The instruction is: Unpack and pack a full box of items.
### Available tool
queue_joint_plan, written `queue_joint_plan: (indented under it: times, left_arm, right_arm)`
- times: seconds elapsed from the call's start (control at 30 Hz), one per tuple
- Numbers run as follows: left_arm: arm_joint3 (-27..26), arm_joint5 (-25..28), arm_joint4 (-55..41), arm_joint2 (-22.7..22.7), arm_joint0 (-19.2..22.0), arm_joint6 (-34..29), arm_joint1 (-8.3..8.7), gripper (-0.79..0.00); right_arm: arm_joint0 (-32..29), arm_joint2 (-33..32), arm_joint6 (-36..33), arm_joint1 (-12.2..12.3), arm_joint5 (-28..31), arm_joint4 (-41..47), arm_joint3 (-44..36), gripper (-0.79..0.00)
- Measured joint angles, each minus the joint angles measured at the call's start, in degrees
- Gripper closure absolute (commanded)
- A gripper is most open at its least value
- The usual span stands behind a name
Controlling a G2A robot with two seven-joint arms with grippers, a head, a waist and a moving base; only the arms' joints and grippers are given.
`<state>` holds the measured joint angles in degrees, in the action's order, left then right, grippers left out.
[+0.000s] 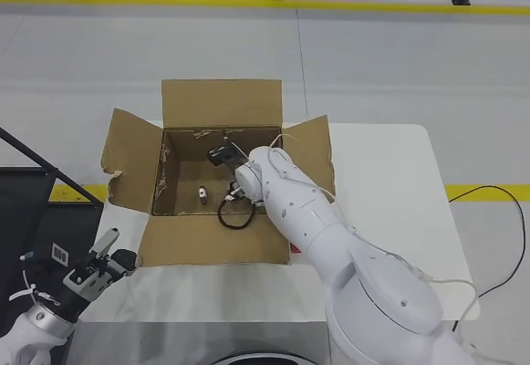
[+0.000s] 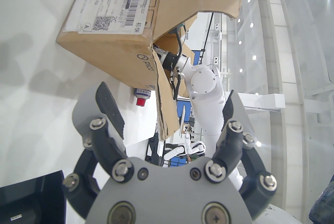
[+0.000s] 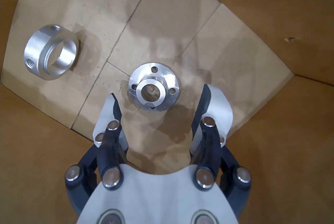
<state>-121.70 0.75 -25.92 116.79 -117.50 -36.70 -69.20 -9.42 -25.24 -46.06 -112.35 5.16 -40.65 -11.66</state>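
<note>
Top view first: the box point(image 1: 221, 239) sits open on the white table point(image 1: 383, 182), all four flaps folded outward. There's a wide stretch of bare table past the box's right flap, while the left flap ends near the table's edge. My right arm point(image 1: 292, 196) goes over the near-right corner and down into the box. One small shiny metal bit point(image 1: 202, 193) lies on the box floor, clear of the walls. I can't tell which part it is from up here. The left jaws hang off the box's near-left corner, outside it and well apart from the cardboard.

Left wrist view: I'm looking at the outside of the box, with white labels on the wall and a ragged, torn flap edge. The left jaws are spread wide with nothing between them. A small red-capped container point(image 2: 141, 98) sits just beside the box.

Right wrist view: inside the box there's bare brown floor, with the walls standing back from the right jaws on every side. The right jaws are spread, one on either side of a flanged hub point(image 3: 154, 89) and not touching it. It's bright metal, upright on its flange, with small holes around the rim. A plain metal collar point(image 3: 51, 51) with threaded side holes lies apart from it, closer to a box wall.
</note>
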Motion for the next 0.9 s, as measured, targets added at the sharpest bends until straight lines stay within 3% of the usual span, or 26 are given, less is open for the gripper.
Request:
queue_joint_plan:
  times: [0.13,0.83,0.9]
  left_arm:
    - [-0.05,0.16,-0.12,0.03,-0.23,0.25,-0.05,-0.785]
    - [0.24,0.76,-0.59,0.54,-0.86,0.65,-0.23,-0.785]
    - [0.29,0.73,-0.66,0.58,-0.83,0.67,-0.25,-0.785]
  right_arm:
    - [-0.27,-0.32,1.78,0.02,-1.38,-0.49,-0.63,-0.443]
    - [-1.74,-1.86,1.07,-0.35,-0.07,-1.79,-0.94,-0.289]
    - [-1.81,-2.01,1.07,-0.37,0.12,-1.92,-0.8,-0.169]
